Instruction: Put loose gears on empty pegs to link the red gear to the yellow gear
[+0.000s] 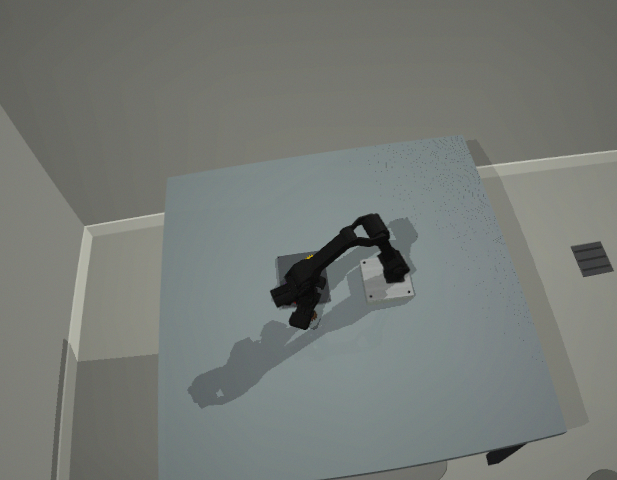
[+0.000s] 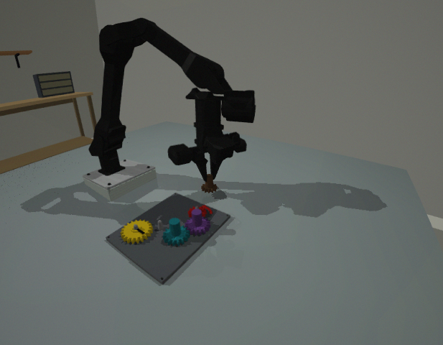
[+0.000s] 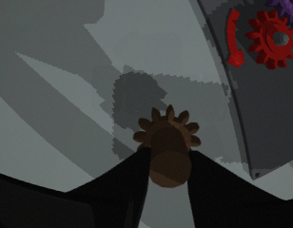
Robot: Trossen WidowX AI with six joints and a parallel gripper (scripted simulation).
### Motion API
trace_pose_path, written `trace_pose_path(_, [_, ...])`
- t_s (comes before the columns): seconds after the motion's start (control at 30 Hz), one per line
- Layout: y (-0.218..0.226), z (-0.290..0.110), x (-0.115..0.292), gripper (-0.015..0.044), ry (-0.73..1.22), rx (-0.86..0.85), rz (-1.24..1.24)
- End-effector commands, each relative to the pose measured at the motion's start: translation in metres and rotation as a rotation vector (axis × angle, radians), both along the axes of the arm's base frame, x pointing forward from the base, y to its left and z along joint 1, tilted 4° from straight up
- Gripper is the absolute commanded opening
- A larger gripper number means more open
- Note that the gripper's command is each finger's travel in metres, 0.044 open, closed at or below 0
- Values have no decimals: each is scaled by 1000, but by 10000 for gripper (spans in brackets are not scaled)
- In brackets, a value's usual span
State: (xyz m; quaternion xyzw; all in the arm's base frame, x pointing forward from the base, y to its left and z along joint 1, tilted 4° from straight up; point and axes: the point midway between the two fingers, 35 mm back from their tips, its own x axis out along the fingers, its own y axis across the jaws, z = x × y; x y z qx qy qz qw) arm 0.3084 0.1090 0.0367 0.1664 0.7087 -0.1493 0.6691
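One end effector (image 2: 209, 179) (image 3: 169, 158) is clamped on the handle of one brown gear (image 2: 209, 187) (image 3: 167, 138), beside the board (image 2: 165, 263) (image 3: 275, 128) (image 1: 322, 294), over the counter (image 2: 288, 282) (image 3: 161, 52) (image 1: 349, 403); four gears are on the board: one red (image 2: 190, 213) (image 3: 272, 40), one purple (image 2: 197, 226) (image 3: 289, 9), one teal (image 2: 175, 236), one yellow (image 2: 136, 231) (image 1: 309, 256); one bare peg (image 2: 159, 225) stands between yellow and teal; in the top view, the arm (image 1: 326, 253) (image 2: 113, 85) blocks most of the board

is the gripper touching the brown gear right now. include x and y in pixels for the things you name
Touching: the wrist view shows the gripper (image 1: 314, 316) (image 2: 209, 179) (image 3: 169, 158) with a finger against each side of the brown gear's (image 1: 314, 316) (image 2: 209, 186) (image 3: 169, 138) upright handle.
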Motion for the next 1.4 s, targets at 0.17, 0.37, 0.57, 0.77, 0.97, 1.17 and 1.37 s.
trace_pose_path(0.17, [1,21,6,0,-9,6,-4])
trace_pose_path(0.37, [1,34,8,0,-9,5,-3])
trace_pose_path(0.57, [0,47,10,0,-8,5,-3])
trace_pose_path(0.77, [0,61,11,0,-8,5,-2])
trace_pose_path(0.97, [-1,74,11,0,-8,4,-2])
trace_pose_path(1.17, [-2,88,10,0,-8,4,-1])
trace_pose_path(1.37, [-4,101,9,0,-7,3,-1])
